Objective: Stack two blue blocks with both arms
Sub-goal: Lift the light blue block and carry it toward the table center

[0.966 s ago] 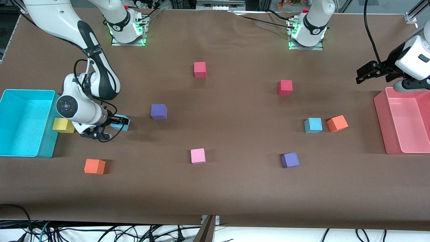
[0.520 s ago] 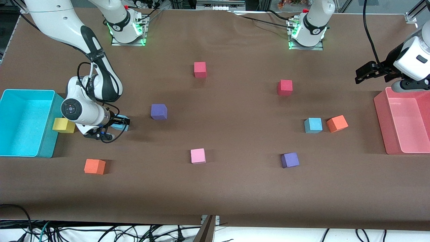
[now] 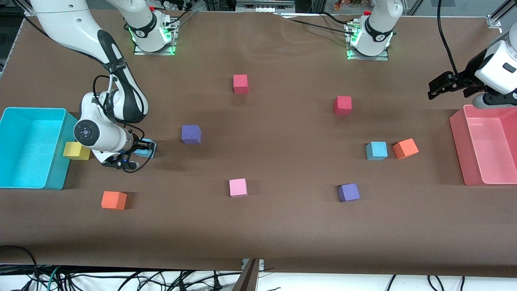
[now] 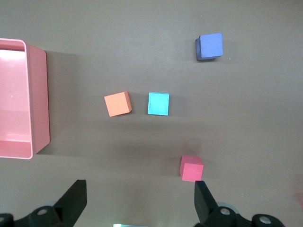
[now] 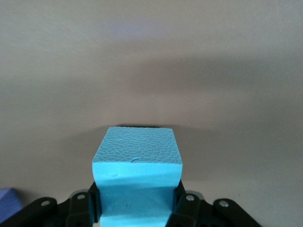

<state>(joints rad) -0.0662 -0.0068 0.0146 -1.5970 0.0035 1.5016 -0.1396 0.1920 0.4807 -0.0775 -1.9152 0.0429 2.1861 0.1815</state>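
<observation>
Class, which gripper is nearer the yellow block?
Right. The right gripper, shut on a blue block, sits beside the yellow block; the left gripper waits by the pink bin.

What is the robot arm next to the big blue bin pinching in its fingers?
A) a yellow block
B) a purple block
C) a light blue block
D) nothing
C: the right gripper has its fingers shut on the sides of a light blue block, as the right wrist view shows close up; the yellow block sits untouched beside the bin.
</observation>
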